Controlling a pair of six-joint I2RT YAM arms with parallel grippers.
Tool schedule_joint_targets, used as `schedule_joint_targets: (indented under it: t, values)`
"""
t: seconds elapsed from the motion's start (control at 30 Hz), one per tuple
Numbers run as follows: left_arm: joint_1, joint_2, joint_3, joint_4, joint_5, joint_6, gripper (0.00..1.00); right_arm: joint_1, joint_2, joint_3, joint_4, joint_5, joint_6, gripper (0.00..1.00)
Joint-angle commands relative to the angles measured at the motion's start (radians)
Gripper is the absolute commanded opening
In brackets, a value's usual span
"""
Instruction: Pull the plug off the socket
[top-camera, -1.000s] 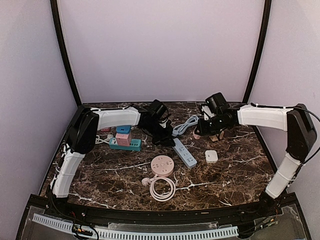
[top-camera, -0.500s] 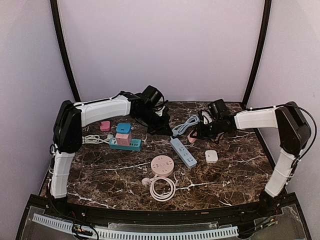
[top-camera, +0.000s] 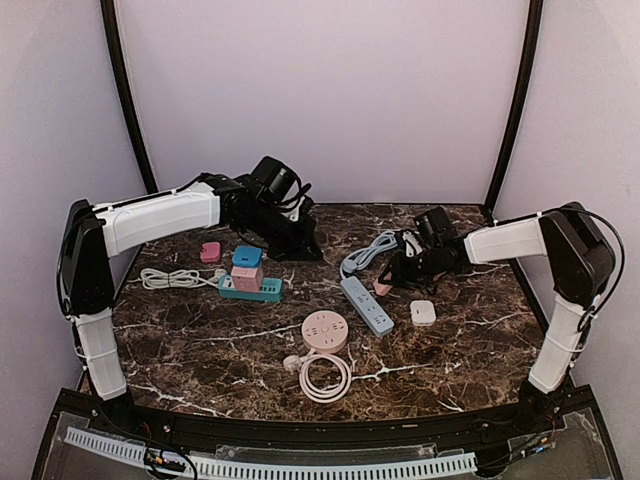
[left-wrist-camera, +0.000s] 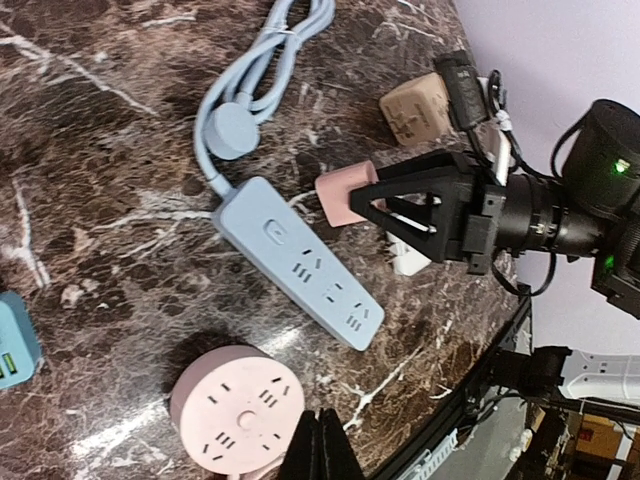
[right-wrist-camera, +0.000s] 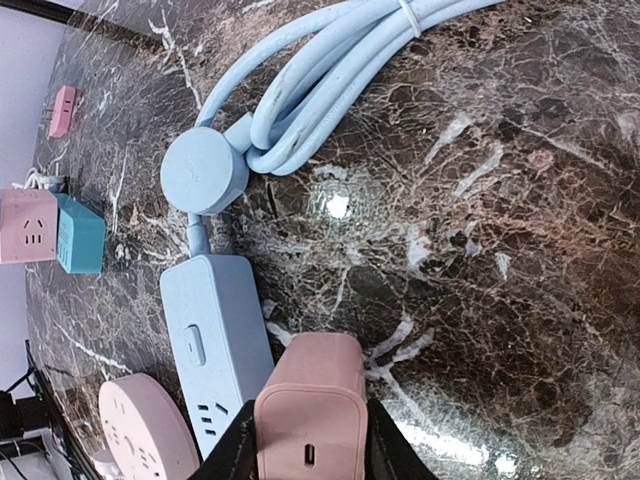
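The pink plug (right-wrist-camera: 312, 420) sits between the fingers of my right gripper (right-wrist-camera: 312, 447), which press on both of its sides. It is low over the marble, just beside the light-blue power strip (right-wrist-camera: 218, 330) and clear of the strip's sockets. In the top view the plug (top-camera: 383, 287) and right gripper (top-camera: 392, 279) are right of the strip (top-camera: 367, 304). The left wrist view shows the plug (left-wrist-camera: 343, 193) at the black fingers' tips. My left gripper (left-wrist-camera: 322, 447) is shut and empty, raised at the back left (top-camera: 300, 246).
A round pink socket (top-camera: 324, 331) with a coiled white cable (top-camera: 322, 376) lies in front. A white adapter (top-camera: 423, 312) is at the right, a tan one (left-wrist-camera: 418, 108) behind. A teal strip with cube adapters (top-camera: 250, 285) stands at the left, and the blue cord bundle (top-camera: 372, 250) behind the strip.
The left arm has lifted and drawn back to the left, away from the blue strip. The right gripper has come down and left with the pink plug, to the marble beside the strip.
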Motion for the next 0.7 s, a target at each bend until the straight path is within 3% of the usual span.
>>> schedule_joint_targets:
  t: [0.0, 0.17, 0.5, 0.67]
  values:
    - [0.024, -0.097, -0.075, -0.017, -0.105, 0.031, 0.02, -0.011, 0.006, -0.011, 0.005, 0.005, 0.006, 0.36]
    - [0.044, -0.134, -0.110, -0.037, -0.148, 0.051, 0.06, -0.014, 0.004, -0.013, -0.012, 0.014, 0.005, 0.47]
    - [0.079, -0.172, -0.124, -0.093, -0.229, 0.075, 0.13, -0.014, -0.038, -0.003, -0.071, 0.064, -0.009, 0.57]
    - [0.098, -0.190, -0.128, -0.138, -0.330, 0.078, 0.23, 0.003, -0.073, 0.018, -0.124, 0.119, -0.034, 0.69]
